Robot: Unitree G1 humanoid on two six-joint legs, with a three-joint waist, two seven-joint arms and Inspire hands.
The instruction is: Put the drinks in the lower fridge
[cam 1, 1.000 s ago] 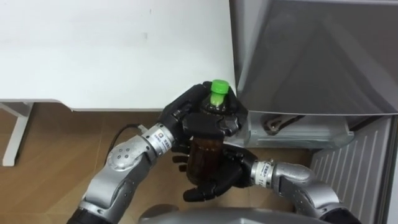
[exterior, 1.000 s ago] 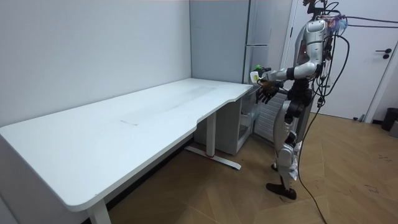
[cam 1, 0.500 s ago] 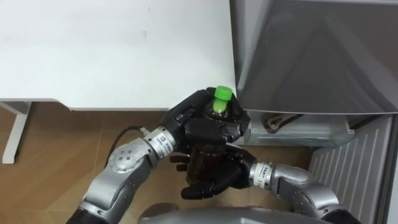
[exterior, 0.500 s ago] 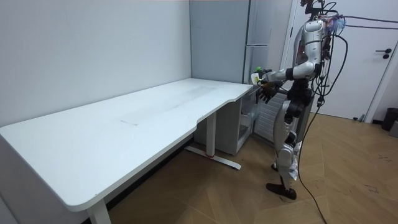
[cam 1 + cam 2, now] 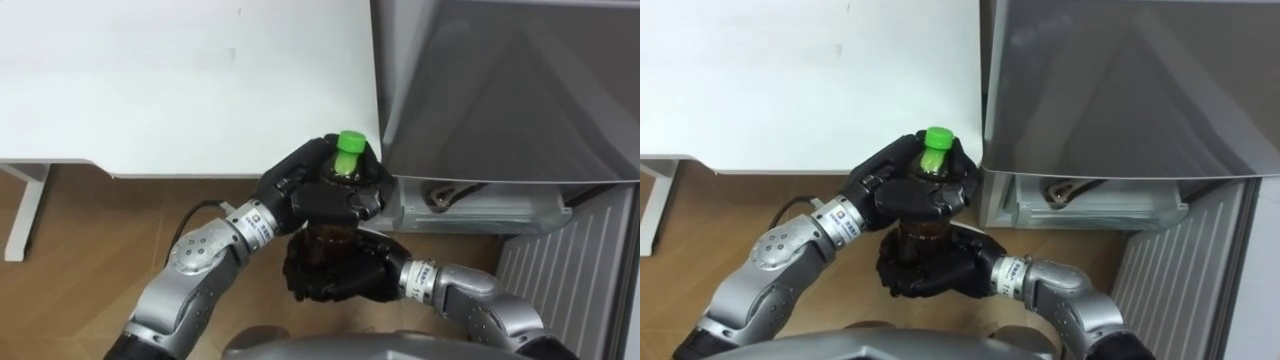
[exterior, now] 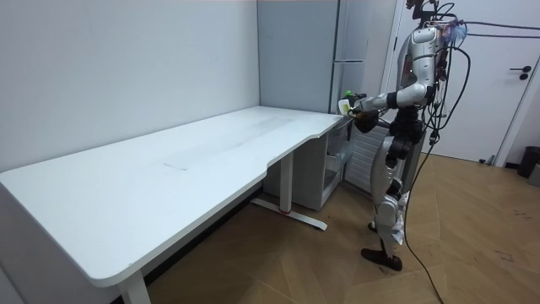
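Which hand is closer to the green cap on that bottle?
Left. The left hand curls round the neck of the bottle, right under the green cap; the right hand grips the base, farther below the cap.

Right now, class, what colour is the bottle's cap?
Green; the cap shows best in the left eye view.

I have the table (image 5: 180, 80) left, the fridge (image 5: 500, 90) just beside it right. The bottle (image 5: 348, 148) stands before both, left hand (image 5: 320, 195) over right hand (image 5: 335, 275).
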